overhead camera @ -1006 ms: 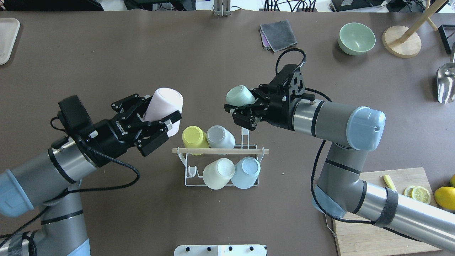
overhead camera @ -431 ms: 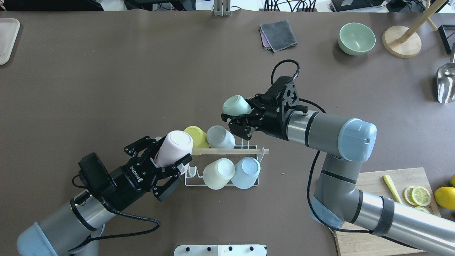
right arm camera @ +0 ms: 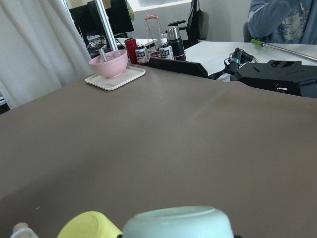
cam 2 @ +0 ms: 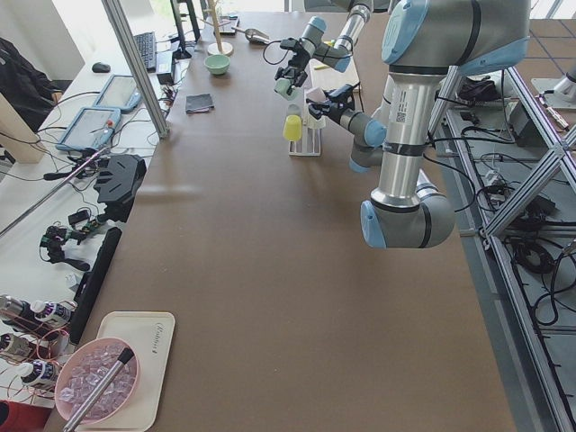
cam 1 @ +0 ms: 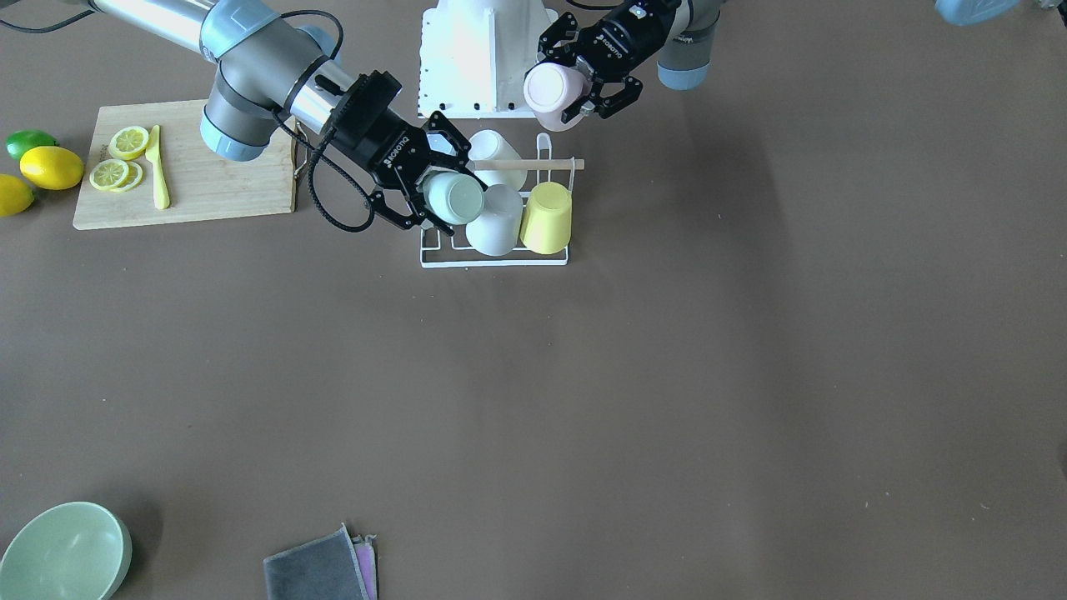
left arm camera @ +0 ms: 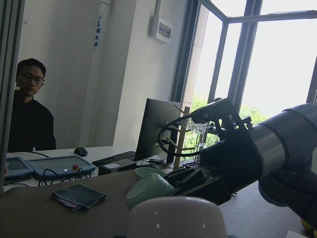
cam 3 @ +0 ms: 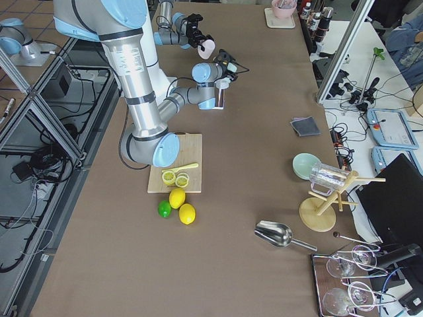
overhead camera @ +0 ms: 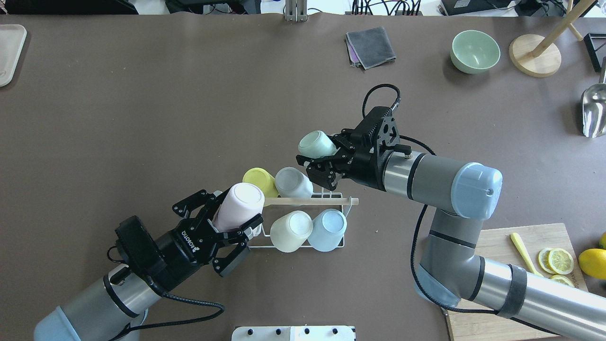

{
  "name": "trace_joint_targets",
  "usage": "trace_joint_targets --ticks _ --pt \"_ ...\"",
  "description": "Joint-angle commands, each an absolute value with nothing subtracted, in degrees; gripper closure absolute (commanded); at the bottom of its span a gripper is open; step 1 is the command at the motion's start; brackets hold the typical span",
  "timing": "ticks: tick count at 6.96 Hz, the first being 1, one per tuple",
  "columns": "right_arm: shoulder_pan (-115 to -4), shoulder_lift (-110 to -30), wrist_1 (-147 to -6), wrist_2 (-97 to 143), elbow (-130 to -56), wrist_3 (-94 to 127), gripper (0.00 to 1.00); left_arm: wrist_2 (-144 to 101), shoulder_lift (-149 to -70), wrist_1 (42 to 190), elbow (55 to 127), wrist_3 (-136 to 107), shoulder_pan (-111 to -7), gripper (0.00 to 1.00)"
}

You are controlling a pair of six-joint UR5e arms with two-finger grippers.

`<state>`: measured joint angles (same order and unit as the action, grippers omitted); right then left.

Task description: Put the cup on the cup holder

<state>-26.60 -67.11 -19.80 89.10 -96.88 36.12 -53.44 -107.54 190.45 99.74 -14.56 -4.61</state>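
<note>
Clamping a pink cup (overhead camera: 242, 202) across its sides with the left gripper (overhead camera: 232, 210), fingers closed on it, base upward and tilted, over the near-left corner of the cup holder (overhead camera: 310, 201). Gripping a mint-green cup (overhead camera: 315, 143) likewise with the right gripper (overhead camera: 323, 154), above the holder's far-right corner, just beside a grey cup (overhead camera: 292, 182). Carrying four upturned cups on the pegs: the grey cup, a yellow cup (overhead camera: 258, 180), a cream cup (overhead camera: 289, 230), a light blue cup (overhead camera: 327, 228).

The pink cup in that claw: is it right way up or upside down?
Upside down and tilted: the pink cup shows its closed base to the overhead camera; the left gripper is shut on its sides.
</note>
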Motion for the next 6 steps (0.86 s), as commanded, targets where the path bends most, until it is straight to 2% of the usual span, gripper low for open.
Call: trace_joint_targets --ticks 1,6 --pt "-26.28 -67.5 -19.78 89.03 -96.94 36.12 1.0 -53.35 -108.28 190.55 98.09 -14.41 -4.57 1.0" --pt "-23.47 -68.11 -19.25 85.96 -96.94 36.12 1.0 -53.44 -110.57 190.55 94.22 -14.41 -4.57 1.0"
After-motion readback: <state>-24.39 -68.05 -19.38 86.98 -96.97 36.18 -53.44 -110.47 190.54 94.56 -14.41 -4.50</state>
